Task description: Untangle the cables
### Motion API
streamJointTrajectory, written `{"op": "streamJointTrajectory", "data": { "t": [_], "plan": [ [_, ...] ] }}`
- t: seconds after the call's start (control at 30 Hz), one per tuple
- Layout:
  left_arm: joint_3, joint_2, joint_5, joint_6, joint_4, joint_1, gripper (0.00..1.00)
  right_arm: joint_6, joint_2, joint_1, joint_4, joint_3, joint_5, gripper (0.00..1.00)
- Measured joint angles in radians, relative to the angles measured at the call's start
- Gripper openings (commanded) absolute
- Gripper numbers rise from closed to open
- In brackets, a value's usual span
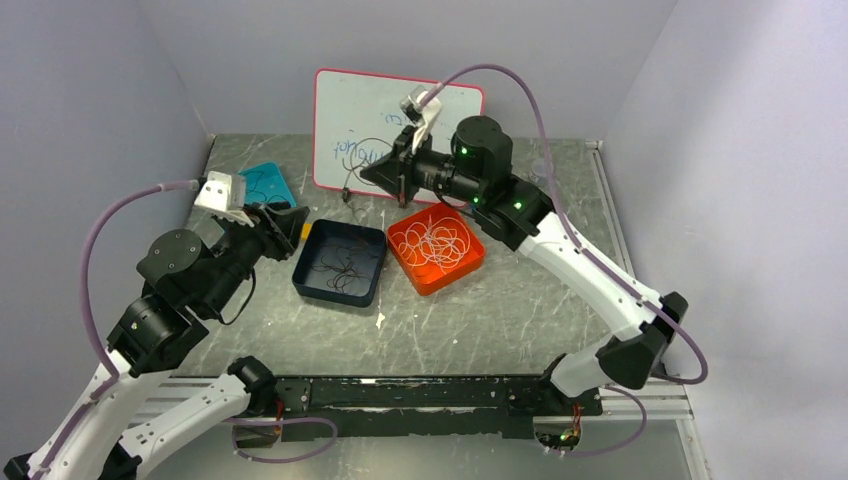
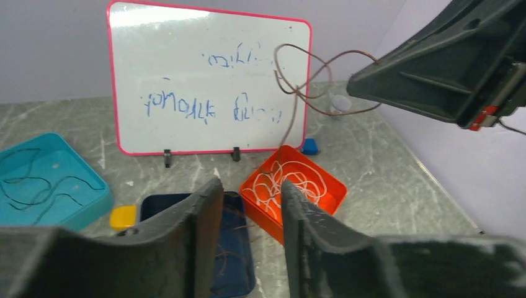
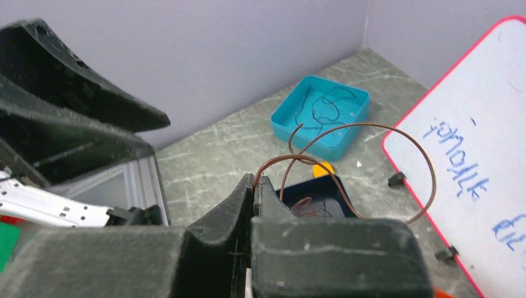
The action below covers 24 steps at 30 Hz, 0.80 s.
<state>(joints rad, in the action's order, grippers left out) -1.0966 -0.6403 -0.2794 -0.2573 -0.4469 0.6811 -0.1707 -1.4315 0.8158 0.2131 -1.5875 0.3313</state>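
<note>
My left pincer (image 1: pixel 297 222) hovers over the nine o'clock side of the table (image 1: pixel 500 320), pointing toward three. Its jaws stand partly apart with a plain gap between them, and nothing is in that gap.

At eleven o'clock from it sits the teal tray (image 2: pixel 74 216), with thin black cables (image 2: pixel 43 183) curled inside. A yellow block (image 2: pixel 123 217) lies on the table between the teal tray and the navy tray (image 1: pixel 302 255). The navy tray sits at three o'clock from my left pincer, close by, and holds dark reddish cables (image 1: pixel 340 270) in a loose scribble.

At twelve o'clock from the navy tray the whiteboard (image 1: pixel 380 110) stands upright against the back wall, with blue scrawl on it.

In front of the board the brown cable (image 2: pixel 296 102) hangs in the air. It makes one open loop and a strand that drops toward the table near the board's foot. I cannot tell whether its end touches the table.

My right pincer (image 3: pixel 255 181) has hold of that cable. Its jaws are pressed together on the wire, which comes out right at the tips. The pincer is raised above the table and points toward nine.

At five o'clock from it, touching the navy tray, the orange tray (image 1: pixel 457 279) holds a heap of white cables (image 1: pixel 438 245). A blue block (image 2: pixel 309 146) lies by the board's right foot.
</note>
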Motion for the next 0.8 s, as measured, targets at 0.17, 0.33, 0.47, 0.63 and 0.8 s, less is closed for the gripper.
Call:
{"op": "streamJointTrajectory", "data": {
  "t": [0.17, 0.33, 0.47, 0.63, 0.8],
  "plan": [
    [0.0, 0.009, 0.003, 0.0, -0.005, 0.0, 0.78, -0.01, -0.072, 0.0, -0.043, -0.072, 0.043, 0.0],
    [0.002, 0.022, 0.03, 0.0, -0.005, 0.0, 0.77, -0.012, -0.102, 0.001, -0.072, -0.087, 0.081, 0.0],
    [0.039, 0.041, 0.075, 0.004, 0.023, 0.0, 0.81, -0.038, -0.085, 0.002, -0.107, -0.062, 0.081, 0.0],
    [0.113, 0.033, 0.172, 0.016, 0.089, 0.0, 0.82, -0.101, -0.037, 0.002, -0.138, -0.038, 0.063, 0.0],
    [0.153, -0.026, 0.27, 0.029, 0.201, 0.0, 0.81, -0.154, 0.017, 0.002, -0.155, -0.032, 0.054, 0.0]
  ]
}}
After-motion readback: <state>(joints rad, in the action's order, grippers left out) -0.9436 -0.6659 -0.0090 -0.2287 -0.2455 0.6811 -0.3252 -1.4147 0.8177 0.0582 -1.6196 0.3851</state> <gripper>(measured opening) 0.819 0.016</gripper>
